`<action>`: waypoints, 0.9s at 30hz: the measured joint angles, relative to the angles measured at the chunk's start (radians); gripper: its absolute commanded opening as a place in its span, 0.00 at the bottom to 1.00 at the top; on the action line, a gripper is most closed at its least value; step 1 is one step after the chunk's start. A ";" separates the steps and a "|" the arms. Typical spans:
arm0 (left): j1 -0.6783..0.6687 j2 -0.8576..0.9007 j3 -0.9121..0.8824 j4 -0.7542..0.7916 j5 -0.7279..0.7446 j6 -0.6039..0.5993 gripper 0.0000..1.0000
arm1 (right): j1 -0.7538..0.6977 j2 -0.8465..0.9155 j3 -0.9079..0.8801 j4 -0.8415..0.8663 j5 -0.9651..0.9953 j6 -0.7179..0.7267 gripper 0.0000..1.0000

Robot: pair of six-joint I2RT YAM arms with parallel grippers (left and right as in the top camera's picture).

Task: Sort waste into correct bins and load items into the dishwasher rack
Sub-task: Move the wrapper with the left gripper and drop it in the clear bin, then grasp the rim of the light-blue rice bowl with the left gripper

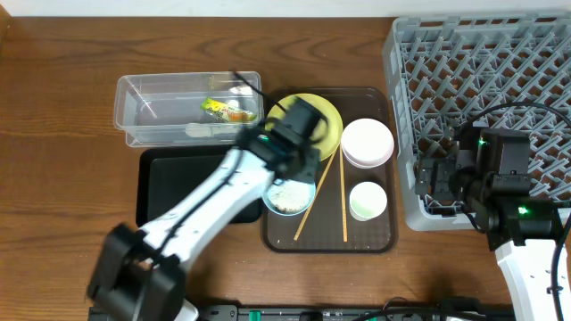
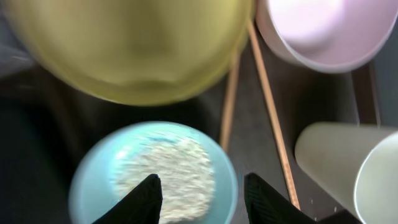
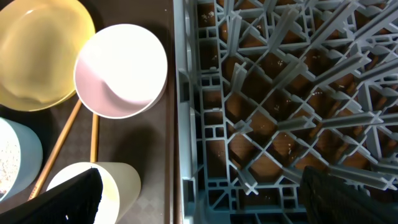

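My left gripper (image 1: 290, 169) (image 2: 208, 199) is open just above the light blue bowl (image 1: 287, 198) (image 2: 93, 180), one finger over the white rice (image 2: 168, 171), the other outside the right rim. The bowl sits on the brown serving tray with the pale yellow plate (image 1: 328, 125) (image 2: 124, 50), pink bowl (image 1: 367, 143) (image 2: 323, 31), white cup (image 1: 368, 201) (image 2: 348, 162) and two chopsticks (image 1: 343, 201) (image 2: 267, 99). The green-yellow wrapper (image 1: 227, 109) lies in the clear tub (image 1: 161, 98). My right gripper (image 1: 437, 183) (image 3: 208, 199) is wide open and empty over the grey rack's (image 1: 482, 80) (image 3: 280, 93) front left edge.
The shallow black tray (image 1: 169, 187) lies left of the brown serving tray (image 1: 330, 241), below the clear tub. The rack fills the right side of the table. My left arm crosses the black tray diagonally. Bare wooden tabletop shows at the far left and back.
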 measured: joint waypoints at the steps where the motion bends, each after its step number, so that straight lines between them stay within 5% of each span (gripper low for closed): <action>1: -0.020 0.022 0.000 0.002 0.001 0.000 0.46 | 0.000 0.000 0.000 0.000 0.000 0.000 0.99; 11: -0.090 0.199 0.000 0.006 0.010 -0.007 0.29 | 0.000 0.000 0.000 0.000 0.000 0.000 0.99; 27: -0.094 0.217 0.001 0.011 -0.004 -0.008 0.06 | 0.000 0.000 0.000 -0.001 0.000 0.000 0.99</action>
